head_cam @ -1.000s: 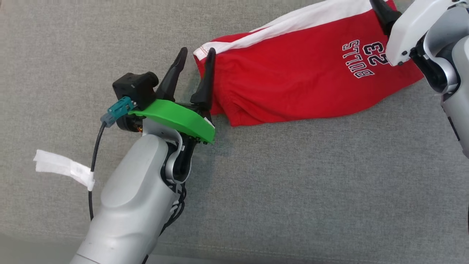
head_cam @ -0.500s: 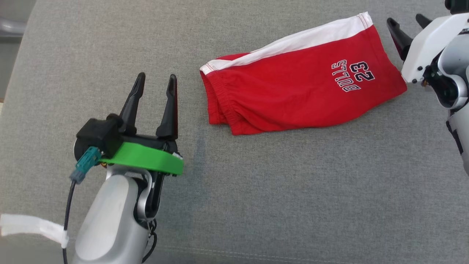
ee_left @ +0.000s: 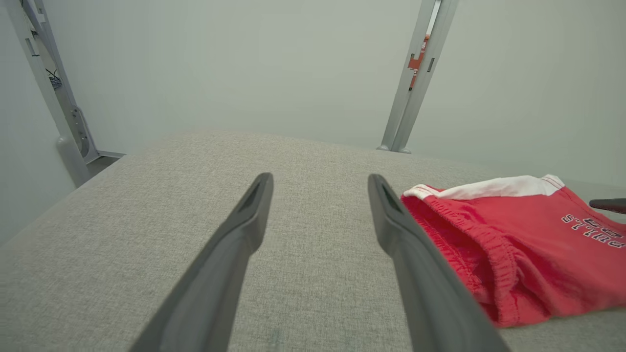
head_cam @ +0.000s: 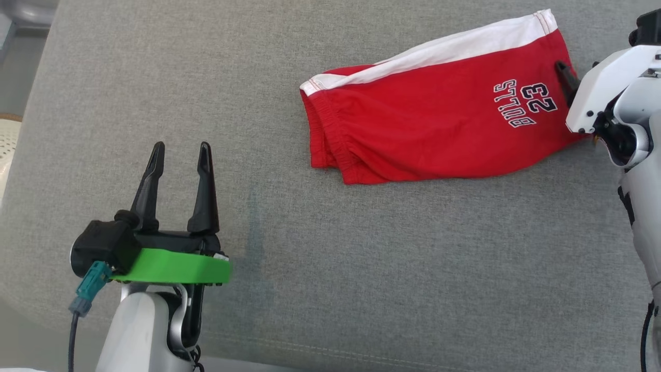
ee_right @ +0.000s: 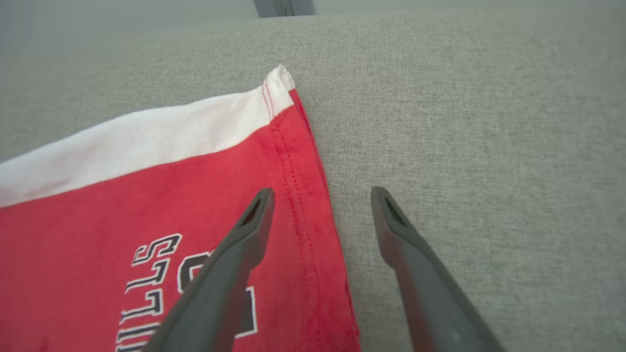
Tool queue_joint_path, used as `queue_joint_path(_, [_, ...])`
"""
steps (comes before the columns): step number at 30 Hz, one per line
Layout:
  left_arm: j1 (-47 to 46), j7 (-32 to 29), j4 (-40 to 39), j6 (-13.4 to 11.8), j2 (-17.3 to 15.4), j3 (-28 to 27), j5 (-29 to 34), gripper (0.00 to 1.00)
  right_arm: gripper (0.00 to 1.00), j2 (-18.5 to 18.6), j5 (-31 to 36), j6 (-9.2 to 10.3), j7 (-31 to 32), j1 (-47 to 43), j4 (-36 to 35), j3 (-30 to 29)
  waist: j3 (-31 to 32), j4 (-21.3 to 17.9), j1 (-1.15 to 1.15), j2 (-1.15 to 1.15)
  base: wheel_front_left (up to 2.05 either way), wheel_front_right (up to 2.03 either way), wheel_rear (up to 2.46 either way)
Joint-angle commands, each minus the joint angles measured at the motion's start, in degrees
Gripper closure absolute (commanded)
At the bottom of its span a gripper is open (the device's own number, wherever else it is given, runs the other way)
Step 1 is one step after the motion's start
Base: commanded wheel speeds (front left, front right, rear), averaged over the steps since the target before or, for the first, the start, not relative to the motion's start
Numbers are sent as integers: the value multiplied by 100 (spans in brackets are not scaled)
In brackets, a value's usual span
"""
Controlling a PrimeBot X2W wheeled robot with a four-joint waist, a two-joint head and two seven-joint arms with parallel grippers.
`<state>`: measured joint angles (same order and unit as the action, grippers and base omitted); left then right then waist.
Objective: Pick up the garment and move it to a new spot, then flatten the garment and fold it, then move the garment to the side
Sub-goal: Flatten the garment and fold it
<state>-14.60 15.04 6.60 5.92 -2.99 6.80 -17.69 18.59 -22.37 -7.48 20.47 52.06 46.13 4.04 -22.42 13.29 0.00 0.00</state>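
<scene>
The garment [head_cam: 439,113] is a pair of red shorts with a white side stripe and "BULLS 23" print. It lies folded and flat on the grey cushion. My left gripper [head_cam: 181,150] stands open and empty at the lower left, well apart from the waistband end [ee_left: 469,234], which sits farther up and to the right of its fingers [ee_left: 320,178]. My right gripper [head_cam: 576,72] is open at the hem end. In the right wrist view its jaws [ee_right: 321,195] straddle the hem edge [ee_right: 313,161], one finger over the print and one over bare cushion, with nothing gripped.
The grey fabric cushion [head_cam: 361,258] has a seam near its front edge and drops off on the left, where a pale basket rim [head_cam: 8,144] shows. Metal frame posts [ee_left: 415,73] stand behind the cushion against a plain wall.
My left gripper has drawn back from the garment's waistband end toward the lower left, still open. The head view has shifted. The right gripper stays open by the hem.
</scene>
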Motion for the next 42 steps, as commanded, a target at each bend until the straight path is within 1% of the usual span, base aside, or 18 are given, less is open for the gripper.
queue_joint_path(1, [102,14,-29,8,8,-17,-65,0,0,-48,121,-2,28,56,90,-84,-85,93,0,0,0,0,0])
queue_joint_path(7, [177,14,-112,-32,9,25,-198,0,0,-301,624,-1,289,130,565,-454,-181,188,0,0,0,0,0])
queue_joint_path(9, [186,15,-133,-44,9,46,-226,0,0,-444,752,-4,448,116,697,-505,-200,211,0,0,0,0,0])
queue_joint_path(10, [189,14,-139,-49,9,48,-217,0,2,-551,778,-11,563,103,762,-525,-209,219,0,0,0,0,0])
queue_joint_path(11, [189,15,-143,-46,9,49,-208,0,38,-639,782,-23,636,89,798,-542,-213,222,0,0,0,0,0])
queue_joint_path(12, [186,14,-151,-50,8,40,-210,0,82,-729,801,-25,710,76,826,-562,-218,222,0,0,0,0,0])
queue_joint_path(13, [182,14,-156,-54,8,39,-215,0,100,-773,840,-26,761,62,830,-557,-221,221,0,0,0,0,0])
queue_joint_path(15, [167,15,-161,-56,8,31,-208,0,100,-820,913,-29,850,22,817,-556,-214,209,0,0,0,0,0])
queue_joint_path(20, [176,15,-141,-51,8,9,-167,0,100,-631,1178,2,616,-34,504,-759,-135,125,0,0,0,0,0])
queue_joint_path(23, [221,14,-122,-34,7,-5,-132,0,100,-477,1366,6,435,-124,195,-939,-36,31,0,0,0,0,0])
queue_joint_path(28, [305,15,-133,7,4,-71,-94,0,100,-431,1579,4,377,-425,-411,-1287,159,-216,0,0,0,0,0])
queue_joint_path(33, [366,14,-131,52,4,-103,-28,0,100,-249,1948,4,605,-829,-1180,-1585,304,-444,0,0,0,0,0])
queue_joint_path(36, [369,14,-117,58,4,-93,-19,0,100,-154,2186,3,791,-1035,-1658,-1712,379,-517,0,0,0,0,0])
queue_joint_path(39, [365,14,-110,77,4,-74,-41,0,100,-146,2260,3,1090,-1178,-2169,-1767,436,-553,0,0,0,0,0])
queue_joint_path(42, [376,14,-82,92,3,-73,-22,0,100,-317,2178,2,1428,-1175,-2641,-1577,479,-594,0,0,0,0,0])
